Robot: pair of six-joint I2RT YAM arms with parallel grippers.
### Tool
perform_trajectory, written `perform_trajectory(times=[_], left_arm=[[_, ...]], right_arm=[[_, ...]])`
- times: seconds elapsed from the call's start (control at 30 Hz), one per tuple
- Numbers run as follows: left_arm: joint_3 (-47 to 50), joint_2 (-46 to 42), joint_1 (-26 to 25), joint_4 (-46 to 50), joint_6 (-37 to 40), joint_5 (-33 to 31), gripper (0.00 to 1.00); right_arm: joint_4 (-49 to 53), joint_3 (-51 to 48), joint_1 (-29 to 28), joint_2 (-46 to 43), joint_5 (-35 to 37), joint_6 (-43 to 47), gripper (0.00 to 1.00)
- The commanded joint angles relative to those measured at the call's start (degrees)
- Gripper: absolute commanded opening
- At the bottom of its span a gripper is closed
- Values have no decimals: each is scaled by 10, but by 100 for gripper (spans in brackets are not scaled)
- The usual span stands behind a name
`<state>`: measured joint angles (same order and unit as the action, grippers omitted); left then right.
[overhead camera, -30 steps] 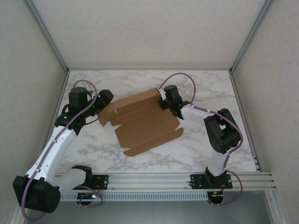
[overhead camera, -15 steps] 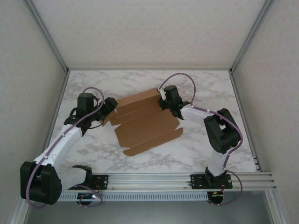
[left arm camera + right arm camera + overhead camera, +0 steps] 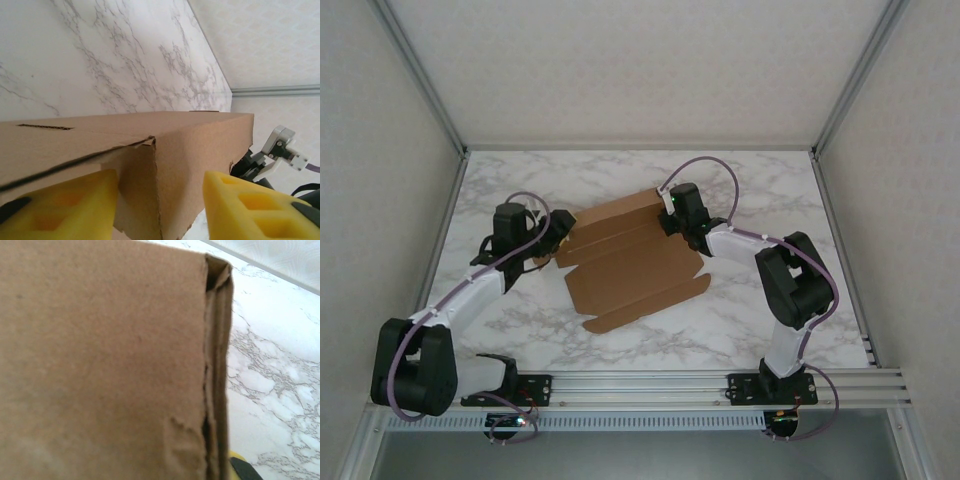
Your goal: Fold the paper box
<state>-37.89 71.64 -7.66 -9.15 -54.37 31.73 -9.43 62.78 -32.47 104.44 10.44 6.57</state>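
The paper box is a brown cardboard sheet lying partly folded in the middle of the marble table, with its front flap flat toward me. My left gripper is at its left end. In the left wrist view the yellow fingers straddle the raised corner of the box; the left finger is against the side flap and the right one stands apart from the card. My right gripper is at the box's far right corner, shut on the doubled wall, with one yellow fingertip showing beside it.
The metal rail with both arm bases runs along the near edge. Enclosure walls and frame posts bound the table at the back, left and right. The right arm's wrist shows beyond the box in the left wrist view.
My left arm has swung right to the box's left end, its jaws have narrowed around the corner, and the left side flap no longer lies flat. The right arm has stayed put.
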Motion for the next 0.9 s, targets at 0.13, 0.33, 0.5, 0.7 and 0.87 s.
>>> perform_trajectory(times=[0.13, 0.33, 0.5, 0.7, 0.87], left_arm=[[7, 10, 7, -68, -27, 16, 26], [-7, 27, 10, -53, -18, 0, 20], [-39, 24, 17, 15, 31, -31, 48], [-38, -24, 23, 52, 64, -107, 56], [4, -82, 22, 38, 64, -156, 46]], right_arm=[[44, 5, -7, 25, 0, -9, 0], [60, 12, -7, 20, 19, -9, 0], [88, 23, -7, 22, 53, -28, 0], [108, 27, -6, 27, 82, -67, 0], [163, 59, -7, 42, 114, -101, 0]])
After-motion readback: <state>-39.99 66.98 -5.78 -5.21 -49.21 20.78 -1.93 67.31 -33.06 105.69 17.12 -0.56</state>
